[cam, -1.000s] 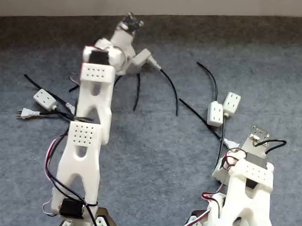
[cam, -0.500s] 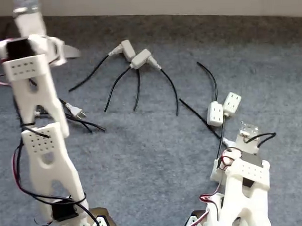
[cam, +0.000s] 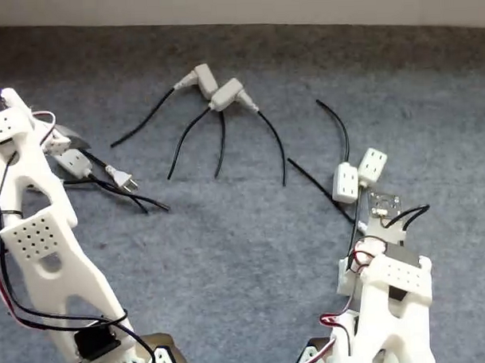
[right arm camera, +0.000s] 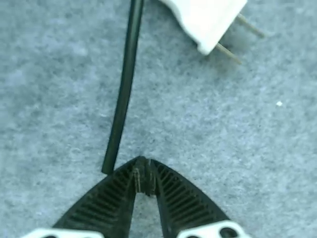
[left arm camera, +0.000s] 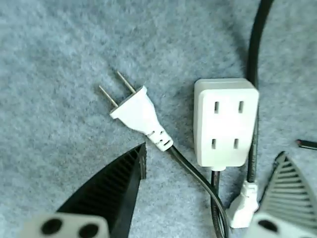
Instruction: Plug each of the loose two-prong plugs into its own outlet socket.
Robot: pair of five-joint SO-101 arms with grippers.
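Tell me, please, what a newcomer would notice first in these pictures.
The left claw stands open over a loose white plug lying beside an outlet block on the carpet. The right claw is shut, near a second plug and a black cord.

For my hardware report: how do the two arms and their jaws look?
Both the left arm and the right arm are white plastic with grids of holes, black motors and thin red, black and white wires. The jaws are triangular and ribbed, mostly black.
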